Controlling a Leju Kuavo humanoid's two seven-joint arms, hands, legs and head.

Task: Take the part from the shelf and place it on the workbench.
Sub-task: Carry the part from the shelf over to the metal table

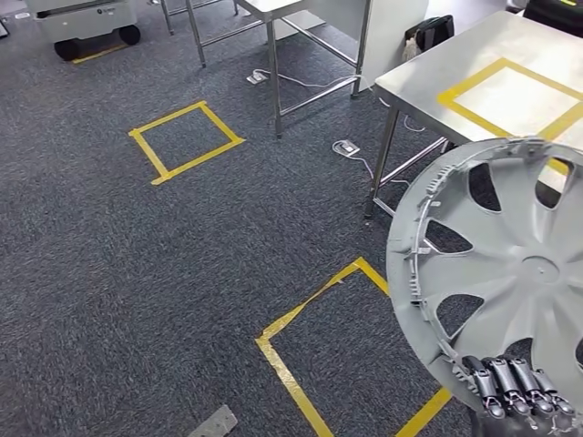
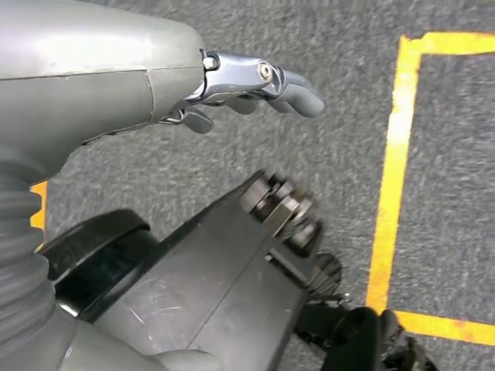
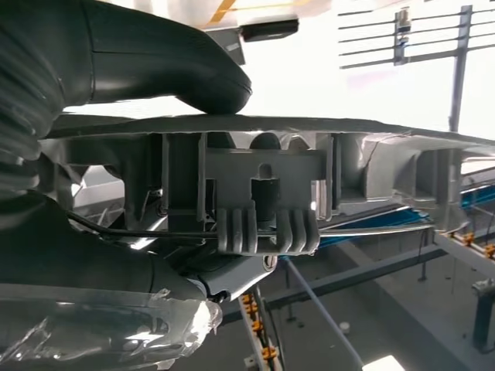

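The floor (image 1: 138, 264) was dark grey speckled carpet marked with yellow tape. 3 taped outlines showed in the head view: 1 full square (image 1: 186, 141) on the carpet, 1 partly seen square (image 1: 330, 350) on the carpet nearer the robot, and 1 square (image 1: 512, 96) on top of the workbench (image 1: 426, 77). The workbench was a pale metal table on thin steel legs at the upper right. 1 more steel-legged table (image 1: 289, 18) stood beyond it, with 2 white cables and plugs lying on the carpet between them. 1 pale wheeled base (image 1: 86, 23) sat at the far upper left.

There was 1 part, a silver wheel cover (image 1: 508, 273) with spoke-shaped openings, held tilted in the air at the right, its upper rim overlapping the near edge of the workbench in the head view. The right hand (image 1: 526, 391) gripped its lower rim, silver fingers (image 1: 508, 378) curled over the edge; in the right wrist view the thumb (image 3: 192, 69) pressed on the rim.

The left hand (image 2: 233, 85) hung over the carpet holding nothing, fingers loosely bent.
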